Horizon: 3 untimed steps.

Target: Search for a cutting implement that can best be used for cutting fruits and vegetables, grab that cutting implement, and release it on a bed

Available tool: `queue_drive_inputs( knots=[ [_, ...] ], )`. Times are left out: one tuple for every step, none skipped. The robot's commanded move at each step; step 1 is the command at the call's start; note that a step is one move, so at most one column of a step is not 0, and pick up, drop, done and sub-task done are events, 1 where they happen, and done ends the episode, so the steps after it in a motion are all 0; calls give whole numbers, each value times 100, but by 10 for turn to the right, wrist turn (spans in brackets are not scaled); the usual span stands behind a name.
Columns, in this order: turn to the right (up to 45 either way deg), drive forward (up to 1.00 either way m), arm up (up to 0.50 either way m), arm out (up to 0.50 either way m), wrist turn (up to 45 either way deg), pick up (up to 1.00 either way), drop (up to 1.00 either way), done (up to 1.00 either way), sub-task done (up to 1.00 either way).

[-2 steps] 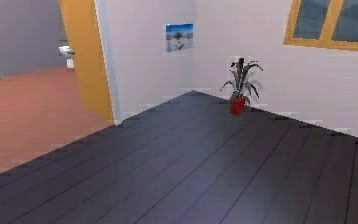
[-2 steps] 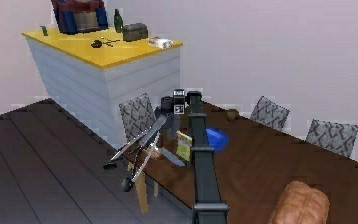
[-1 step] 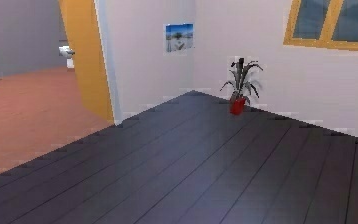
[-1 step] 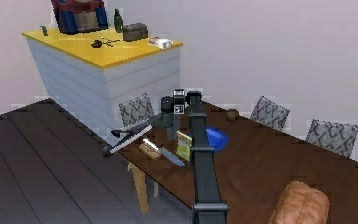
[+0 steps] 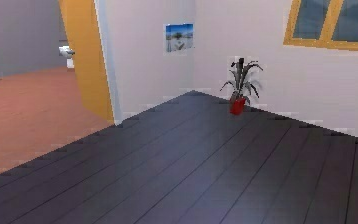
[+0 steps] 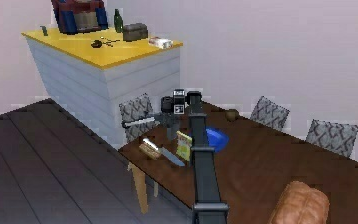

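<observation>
The arm (image 6: 201, 160) was a dark, square-sided bar, almost black, with a paler sheen down one long face. By the arm side view's bottom edge it sat in a slightly wider dark collar (image 6: 210, 211) of the same colour. At its far end stood two small white squares (image 6: 187, 98), each with black marks too small to read. Left of them the gripper (image 6: 145, 122) had a compact dark body, blocky in shape. From that body ran two thin fingers (image 6: 137, 122), slender and greyish. Screws, cables and finer markings were too small to make out.
</observation>
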Motion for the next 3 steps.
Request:
queue_drive_inputs(
  knots=[
    [0,0,0,0,450,0,0,0,0],
    [0,0,0,0,120,0,0,0,0],
    [0,0,-30,0,0,0,0,0,0]
  ],
)
